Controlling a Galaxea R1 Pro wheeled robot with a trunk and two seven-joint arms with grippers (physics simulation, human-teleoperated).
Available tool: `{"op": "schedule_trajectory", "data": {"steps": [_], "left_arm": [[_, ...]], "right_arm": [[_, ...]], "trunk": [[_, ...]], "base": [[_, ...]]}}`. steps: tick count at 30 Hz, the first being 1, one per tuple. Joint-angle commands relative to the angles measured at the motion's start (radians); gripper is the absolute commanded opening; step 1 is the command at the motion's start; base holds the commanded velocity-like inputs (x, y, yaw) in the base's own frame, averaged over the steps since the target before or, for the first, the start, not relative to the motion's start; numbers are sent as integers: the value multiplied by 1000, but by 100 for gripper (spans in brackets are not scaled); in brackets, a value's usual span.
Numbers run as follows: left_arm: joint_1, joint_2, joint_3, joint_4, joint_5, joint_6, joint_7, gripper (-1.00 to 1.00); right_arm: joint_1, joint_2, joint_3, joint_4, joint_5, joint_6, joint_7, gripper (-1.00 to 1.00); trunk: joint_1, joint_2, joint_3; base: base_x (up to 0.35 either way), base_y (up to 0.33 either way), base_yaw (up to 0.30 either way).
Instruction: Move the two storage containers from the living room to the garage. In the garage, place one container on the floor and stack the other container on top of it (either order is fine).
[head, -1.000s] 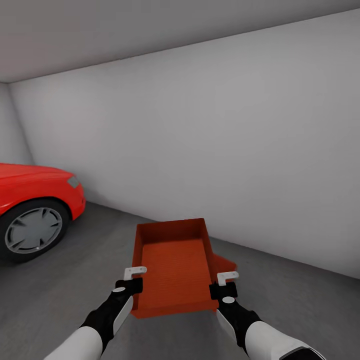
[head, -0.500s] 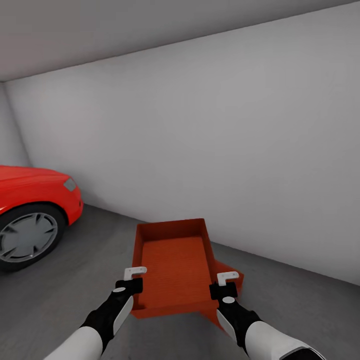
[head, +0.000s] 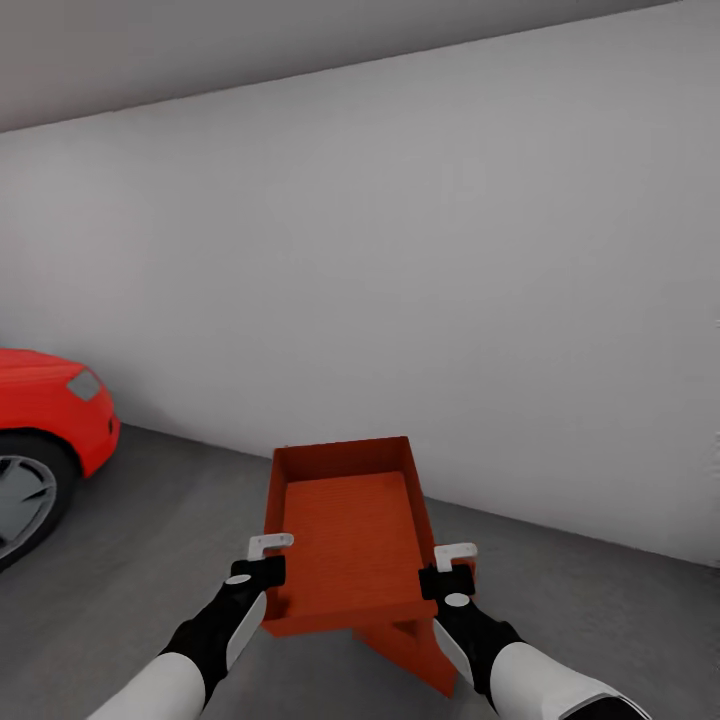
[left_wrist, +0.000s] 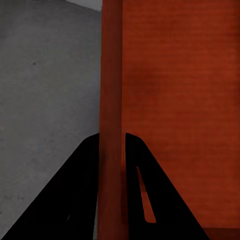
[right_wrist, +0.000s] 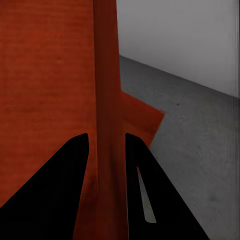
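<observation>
Head view shows the robot in the garage, facing a plain white-grey wall (head: 420, 270), carrying one storage container (head: 345, 535) at lower centre of the frame; the second container (head: 415, 648) lies on the concrete floor (head: 130, 560) below it, a corner of it jutting out at lower right of centre; a red car (head: 45, 415) sits at the left edge. The step in hand looks like the stacking; the next move calls for lining the carried bin squarely over the lower one, which seems turned at an angle to it, then lowering it in before letting go.

Both arms reach forward from the bottom of the frame, roughly parallel; the left gripper (head: 266, 556) is clamped on the bin's left long wall and the right gripper (head: 450, 563) on its right long wall. In the left wrist view the fingers (left_wrist: 80, 190) straddle that wall, pinching it; in the right wrist view the fingers (right_wrist: 65, 195) do the same, with the lower bin's corner and grey floor beyond.
</observation>
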Motion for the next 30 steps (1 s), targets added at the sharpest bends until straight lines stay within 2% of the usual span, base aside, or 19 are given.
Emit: {"op": "schedule_trajectory", "data": {"steps": [1, 30], "left_arm": [[-1, -18, 11, -26, 46, 7, 56, -100], [-1, -17, 11, -27, 46, 6, 56, -100]], "right_arm": [[-1, 39, -27, 4, -15, -9, 1, -100], [-1, 39, -27, 4, -15, -7, 2, -100]], "trunk": [[1, -1, -2], [1, -1, -2]], "base": [[322, 82, -286], [322, 82, -287]]}}
